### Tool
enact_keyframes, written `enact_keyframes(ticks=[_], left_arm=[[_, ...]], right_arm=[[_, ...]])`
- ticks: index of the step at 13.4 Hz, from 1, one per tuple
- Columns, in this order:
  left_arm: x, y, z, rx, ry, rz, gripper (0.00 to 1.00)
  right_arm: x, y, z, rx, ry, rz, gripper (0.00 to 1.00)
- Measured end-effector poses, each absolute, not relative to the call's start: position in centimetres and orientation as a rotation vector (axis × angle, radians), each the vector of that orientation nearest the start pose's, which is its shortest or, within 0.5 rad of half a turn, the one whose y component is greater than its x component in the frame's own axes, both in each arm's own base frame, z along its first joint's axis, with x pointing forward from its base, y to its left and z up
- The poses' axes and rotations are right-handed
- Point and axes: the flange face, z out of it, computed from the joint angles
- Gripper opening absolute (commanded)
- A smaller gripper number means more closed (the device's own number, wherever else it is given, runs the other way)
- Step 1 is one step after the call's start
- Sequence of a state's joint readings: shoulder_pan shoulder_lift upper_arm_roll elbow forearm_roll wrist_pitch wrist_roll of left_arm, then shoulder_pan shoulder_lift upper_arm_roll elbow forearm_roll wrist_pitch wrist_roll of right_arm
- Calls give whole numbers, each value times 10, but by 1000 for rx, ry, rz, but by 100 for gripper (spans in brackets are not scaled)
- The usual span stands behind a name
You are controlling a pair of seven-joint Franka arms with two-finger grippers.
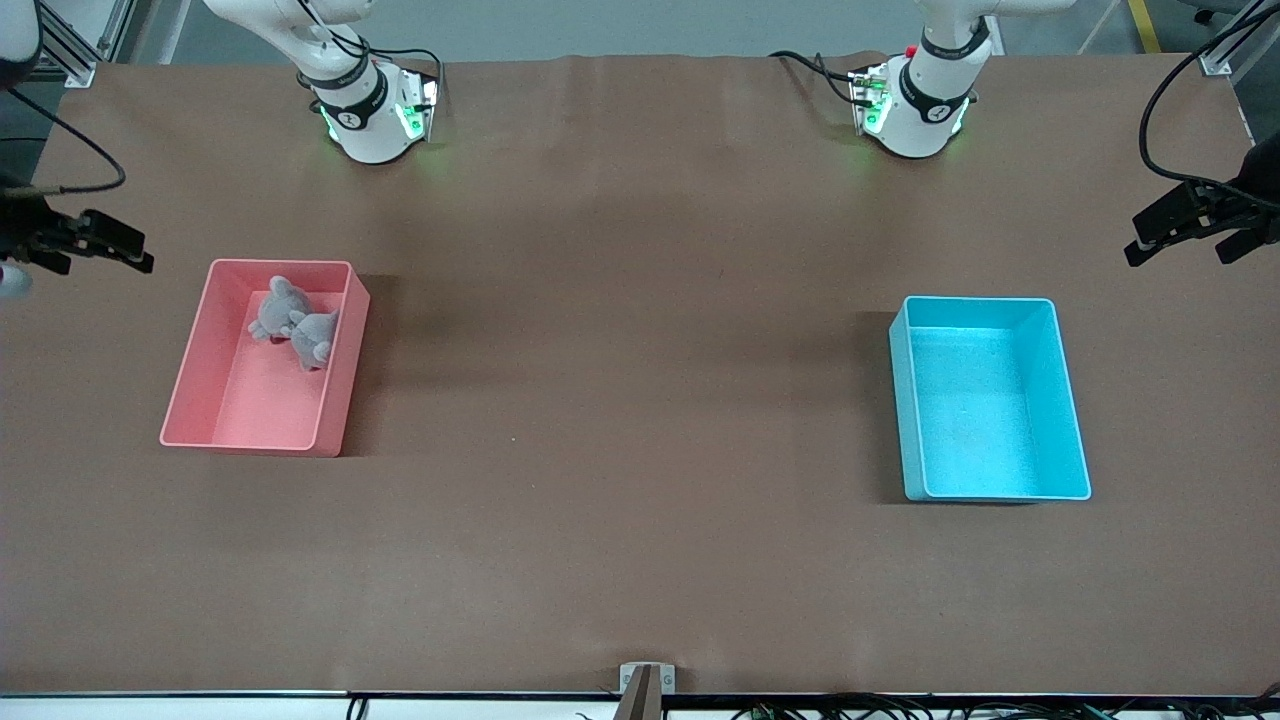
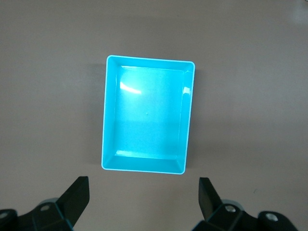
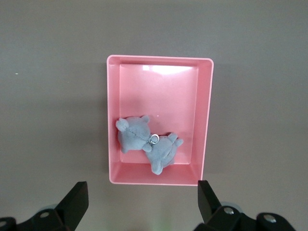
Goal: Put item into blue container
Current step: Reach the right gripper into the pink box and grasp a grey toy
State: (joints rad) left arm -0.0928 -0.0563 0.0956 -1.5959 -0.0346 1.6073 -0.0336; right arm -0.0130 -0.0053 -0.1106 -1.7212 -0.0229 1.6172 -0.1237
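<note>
Front view: I see the blue container [image 1: 990, 400] toward the left arm's end of the table, nothing in it, with bare brown table [image 1: 620, 400] on all four sides. The pink bin [image 1: 265, 355] sits well apart, toward the right arm's end, holding a grey plush toy [image 1: 297, 325] in its corner farthest from the camera. The left gripper [image 1: 1175, 230] and right gripper [image 1: 100, 245] hang at the table's ends.

Left wrist view: I read the left gripper [image 2: 144, 195] as released, jaws wide, above the blue container [image 2: 147, 115].

Right wrist view: the right gripper [image 3: 143, 197] is released, jaws wide, above the pink bin [image 3: 159, 120]; the plush toy [image 3: 147, 143] lies against one short wall.
</note>
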Motion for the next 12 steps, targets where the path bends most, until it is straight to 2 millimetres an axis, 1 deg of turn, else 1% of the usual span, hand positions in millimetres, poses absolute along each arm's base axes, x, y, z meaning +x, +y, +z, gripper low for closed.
enact_keyframes(ticks=[3,4,6,7,9,11,12], left_arm=[[541,0,647,-3180,-59,-106,100],[541,0,647,-3180,-59,-106,100],[541,0,647,-3180,-59,-106,100],[541,0,647,-3180,-59,-106,100],[541,0,647,-3180,-59,-106,100],[541,0,647,-3180,-59,-106,100],[541,0,647,-3180,-59,-107,100]], right_arm=[[582,-88,501,-3163,31,268,100],[589,-97,483,-3161,52,303,100],[592,-115,452,-3157,93,316,100],[590,-120,435,-3154,108,300,100],[578,-127,391,-3133,143,267,100],[557,-131,346,-3111,180,265,100],[546,-130,328,-3101,192,270,100]])
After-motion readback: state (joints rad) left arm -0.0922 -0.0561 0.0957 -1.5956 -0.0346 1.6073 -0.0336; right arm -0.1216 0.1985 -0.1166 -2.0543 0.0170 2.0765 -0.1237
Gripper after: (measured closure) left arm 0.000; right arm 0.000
